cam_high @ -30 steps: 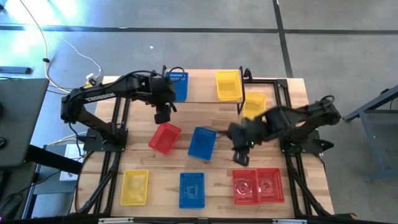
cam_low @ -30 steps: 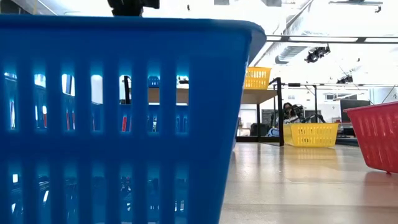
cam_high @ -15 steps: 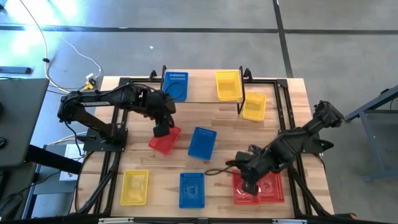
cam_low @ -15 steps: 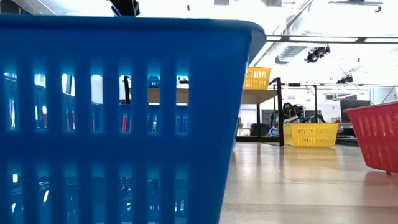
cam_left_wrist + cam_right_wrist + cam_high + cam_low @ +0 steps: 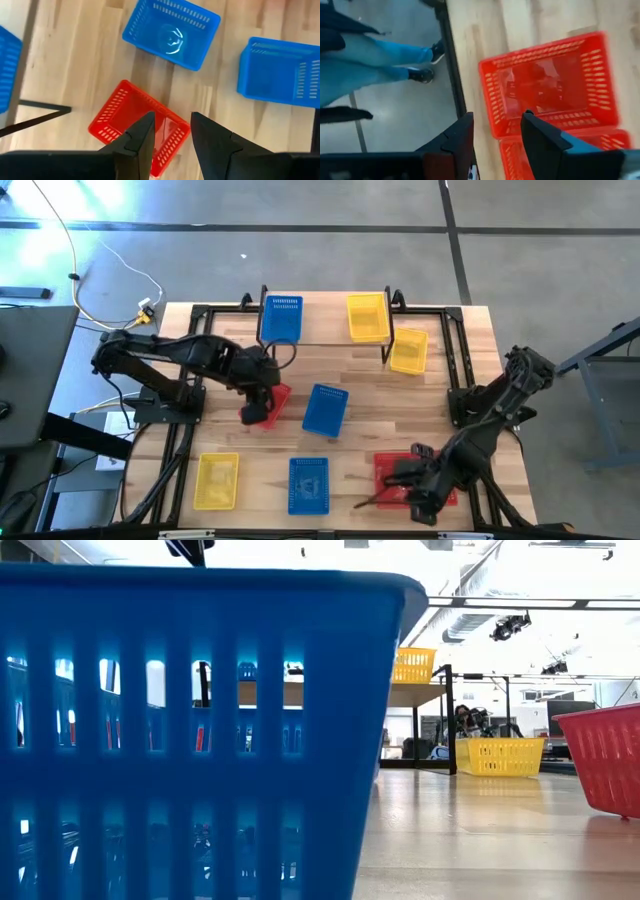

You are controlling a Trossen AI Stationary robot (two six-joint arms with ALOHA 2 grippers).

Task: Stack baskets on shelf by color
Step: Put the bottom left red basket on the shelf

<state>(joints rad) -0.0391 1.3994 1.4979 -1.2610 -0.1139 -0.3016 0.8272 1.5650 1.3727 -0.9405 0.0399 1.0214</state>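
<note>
A: What are the baskets made of, and how are they shaped?
B: Moulded plastic, rectangular, with slotted mesh walls and flat solid floors; the low view shows one blue wall [image 5: 190, 730] as vertical slits under a smooth rim

A: Where do they lie?
B: On the shelf [image 5: 325, 340], a pale plank deck on thin black legs at twelve o'clock of the bench [image 5: 360, 380], stand one blue basket [image 5: 281, 319] and one yellow basket [image 5: 367, 317]. A second yellow basket [image 5: 409, 350] sits on the bench just beside the shelf's end, toward one o'clock. Near the centre lie a tilted red basket [image 5: 268, 402] and a tilted blue basket [image 5: 326, 409]. Along the six o'clock edge: a yellow basket [image 5: 217, 480] at seven, a blue basket [image 5: 309, 485] at six, and two red baskets [image 5: 415, 478] touching side by side at five

A: And the hands?
B: The left hand [image 5: 257, 408] hangs over the central red basket [image 5: 137, 122], its dark wedge-shaped fingers [image 5: 145, 137] apart, nothing between them. The right hand [image 5: 425, 492] is above the red pair at five o'clock, fingers [image 5: 462, 135] spread over the near rim of one red basket [image 5: 547, 82], gripping nothing

A: The bench surface?
B: Light butcher-block wood strips, framed by black metal rails [image 5: 455, 360]
</note>
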